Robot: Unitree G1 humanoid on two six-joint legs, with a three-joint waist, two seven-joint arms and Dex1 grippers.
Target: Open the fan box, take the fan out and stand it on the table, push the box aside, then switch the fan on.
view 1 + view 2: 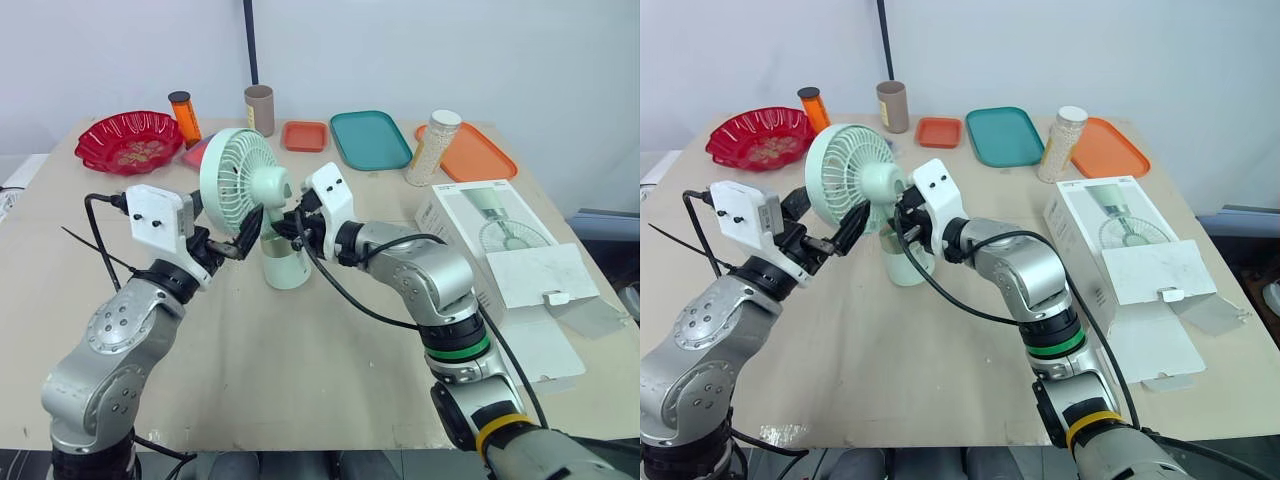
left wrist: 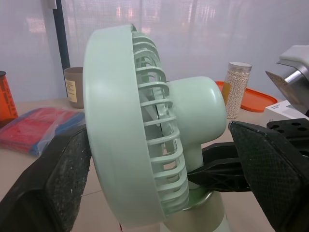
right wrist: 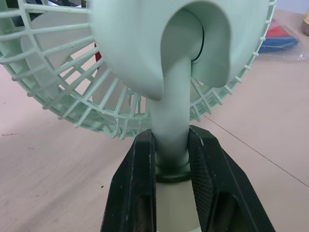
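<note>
Table [image 1: 300, 380]: carries everything; the bare stretch lies below both grippers, towards the robot.
Fan box [image 1: 500, 225]: flap open, lying well apart from the right gripper, out past that arm's elbow on its outer side.
Fan [image 1: 238, 180]: out of the box and upright between the two grippers, with its round base [image 1: 285, 268] on the table just under the right gripper.
Right gripper [image 3: 171, 157]: clenched on the fan's stem [image 3: 169, 125] just above the base, a finger on each side.
Left gripper [image 2: 161, 179]: spread wide and grasping nothing. One finger is by the front ring of the fan head, the other well behind the motor housing; whether the front one touches, I cannot tell.
Step in hand: probably settling the fan on its base before letting go.
Doing it well: hold the stem clamp until the base sits flat. Draw the left gripper straight back, jaws wide, so no finger catches the grille. Then release the stem gently, without tipping the fan.
</note>
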